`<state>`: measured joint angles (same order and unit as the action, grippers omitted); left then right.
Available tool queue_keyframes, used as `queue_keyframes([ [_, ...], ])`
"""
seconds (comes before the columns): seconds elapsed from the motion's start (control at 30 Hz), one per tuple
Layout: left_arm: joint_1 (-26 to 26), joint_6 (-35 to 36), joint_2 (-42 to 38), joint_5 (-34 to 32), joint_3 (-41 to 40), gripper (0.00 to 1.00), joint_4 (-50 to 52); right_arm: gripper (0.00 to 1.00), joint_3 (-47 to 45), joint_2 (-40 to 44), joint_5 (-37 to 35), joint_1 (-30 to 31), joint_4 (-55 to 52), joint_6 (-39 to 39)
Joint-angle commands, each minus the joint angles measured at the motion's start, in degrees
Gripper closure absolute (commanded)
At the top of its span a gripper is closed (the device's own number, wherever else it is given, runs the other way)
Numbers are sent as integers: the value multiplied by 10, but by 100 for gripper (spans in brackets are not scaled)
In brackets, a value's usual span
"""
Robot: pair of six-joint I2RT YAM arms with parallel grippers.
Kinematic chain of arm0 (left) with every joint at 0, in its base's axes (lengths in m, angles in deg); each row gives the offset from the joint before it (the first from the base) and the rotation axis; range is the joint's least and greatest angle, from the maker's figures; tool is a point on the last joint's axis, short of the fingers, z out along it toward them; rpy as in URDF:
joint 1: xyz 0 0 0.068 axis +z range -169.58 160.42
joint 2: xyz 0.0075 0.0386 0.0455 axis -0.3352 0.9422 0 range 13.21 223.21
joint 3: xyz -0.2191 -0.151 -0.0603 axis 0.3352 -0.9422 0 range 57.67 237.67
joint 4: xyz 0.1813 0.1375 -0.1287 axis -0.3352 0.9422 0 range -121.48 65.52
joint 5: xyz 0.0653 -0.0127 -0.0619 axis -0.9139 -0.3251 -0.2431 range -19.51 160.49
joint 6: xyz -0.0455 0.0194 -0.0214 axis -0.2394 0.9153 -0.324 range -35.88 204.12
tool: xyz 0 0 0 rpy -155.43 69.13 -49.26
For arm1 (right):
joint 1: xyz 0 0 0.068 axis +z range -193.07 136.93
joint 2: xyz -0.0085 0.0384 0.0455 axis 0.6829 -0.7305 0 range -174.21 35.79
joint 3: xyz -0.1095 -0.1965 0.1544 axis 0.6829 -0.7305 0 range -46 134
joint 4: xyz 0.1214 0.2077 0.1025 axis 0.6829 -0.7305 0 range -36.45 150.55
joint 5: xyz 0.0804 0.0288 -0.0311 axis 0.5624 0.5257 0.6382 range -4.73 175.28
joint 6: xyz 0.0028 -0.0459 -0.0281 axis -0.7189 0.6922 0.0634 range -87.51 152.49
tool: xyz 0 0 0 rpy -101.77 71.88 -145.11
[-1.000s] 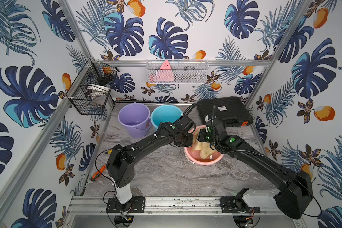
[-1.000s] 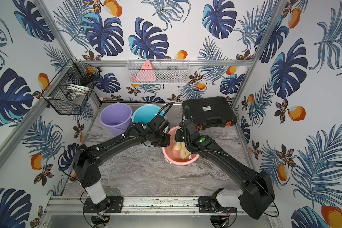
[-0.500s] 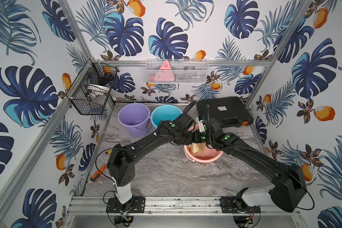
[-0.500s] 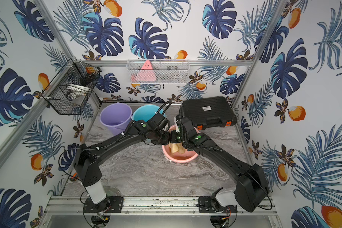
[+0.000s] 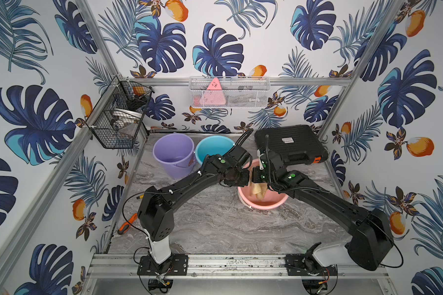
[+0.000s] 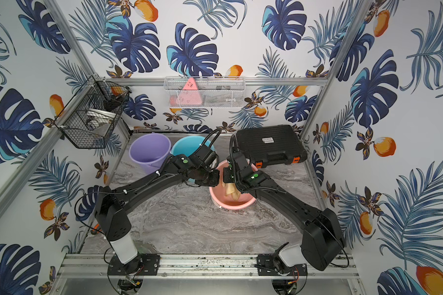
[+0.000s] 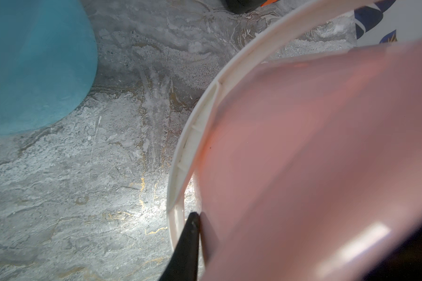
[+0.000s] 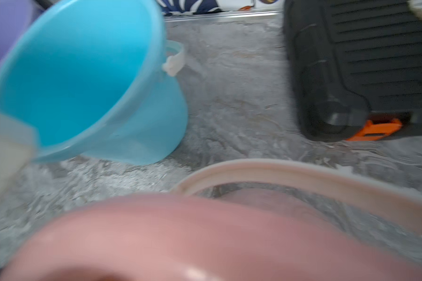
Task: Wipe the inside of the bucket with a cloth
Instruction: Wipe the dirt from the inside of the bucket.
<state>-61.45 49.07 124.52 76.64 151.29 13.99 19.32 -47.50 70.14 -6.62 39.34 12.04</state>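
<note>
Both top views: round pink plastic bucket (image 5: 264, 205) (image 6: 233, 204) stands upright on the grey marble-patterned tabletop (image 5: 215, 224), just right of frame centre. My left gripper (image 5: 244, 178) (image 6: 214, 178) sits at the bucket's left rim, jaws drawn nearly together. In the left wrist view one black fingertip (image 7: 193, 226) lies against the outside of the pink wall (image 7: 302, 146), beside the white handle band (image 7: 195, 126); I read this as a pinch on the rim, the inner finger being unclear. My right gripper (image 5: 256, 178) (image 6: 226, 177) hovers over the bucket's mouth, jaws fully closed on the upper end of the thin pale tan-yellow cloth (image 5: 258, 191) (image 6: 231, 191). The cloth hangs crumpled down into the bucket; I cannot tell whether it touches the wall. Right wrist view is blurred: pink rim (image 8: 180, 231) low in frame, the round light-blue plastic bucket (image 8: 78, 73) upper left, the ribbed black plastic case (image 8: 363, 60) upper right.
</note>
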Motion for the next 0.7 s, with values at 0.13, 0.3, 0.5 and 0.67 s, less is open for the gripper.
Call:
queue_keyframes([
  [0.13,12,10,4,23,2,100,-7,100,27,-40,-174,2,-32,-19],
  [0.3,19,9,12,32,6,100,-4,100,1,-44,-207,4,0,-18],
  [0.5,23,8,26,41,22,100,2,100,-26,-62,-125,9,19,14],
  [0.67,29,9,43,45,34,100,13,100,-71,-32,-52,13,76,50],
])
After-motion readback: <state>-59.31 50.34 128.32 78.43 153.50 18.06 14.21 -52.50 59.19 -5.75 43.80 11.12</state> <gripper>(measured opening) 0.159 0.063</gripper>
